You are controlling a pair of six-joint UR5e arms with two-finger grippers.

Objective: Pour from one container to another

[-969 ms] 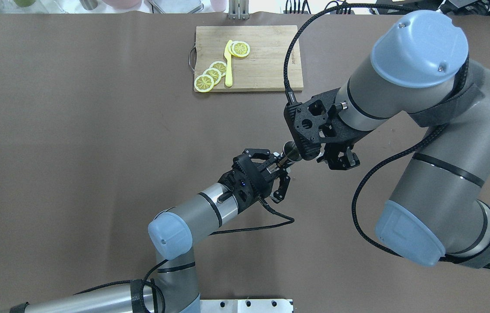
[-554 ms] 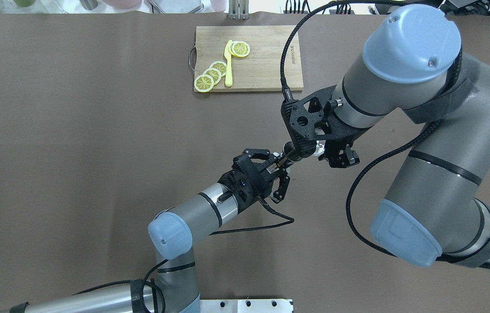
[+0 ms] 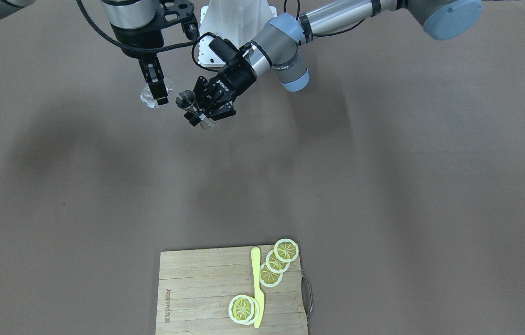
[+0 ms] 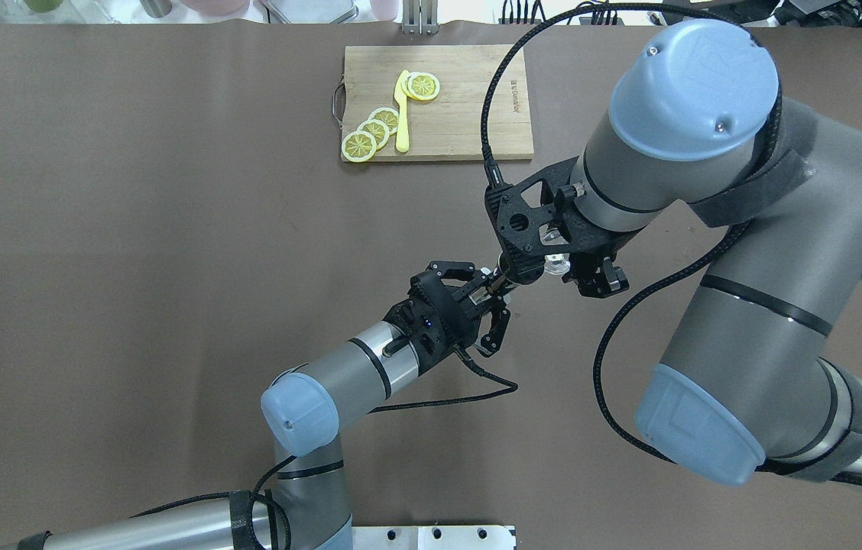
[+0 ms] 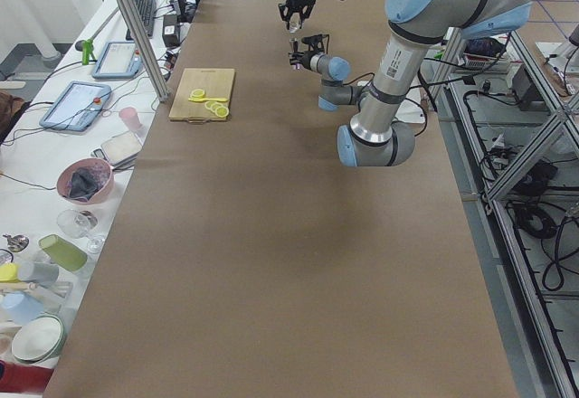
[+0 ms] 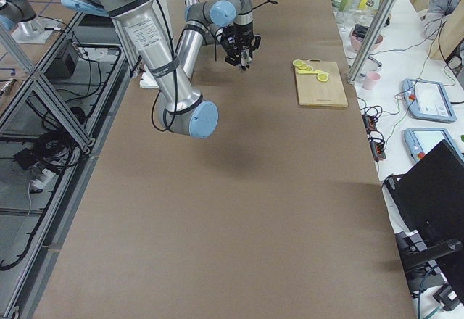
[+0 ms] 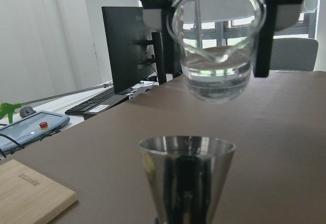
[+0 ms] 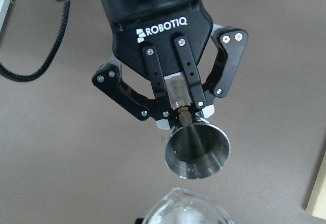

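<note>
Left end effector (image 8: 182, 111) clenched on the narrow waist of a steel jigger (image 8: 197, 150), held off the worktop (image 4: 133, 267). Right end effector (image 3: 156, 95) grasping a glass beaker (image 7: 219, 46) part-filled with clear liquid. In the left wrist view the beaker hangs at 12 o'clock of the jigger, near but apart, mouth tipped toward the camera.

Overhead looks down from behind, front-facing opposite; both close wrist cameras share the jigger (image 8: 197, 152) and beaker (image 7: 219, 56).

Left gripper (image 3: 199, 114) level, right gripper (image 3: 158, 94) pointing down — both clamped, close together
</note>
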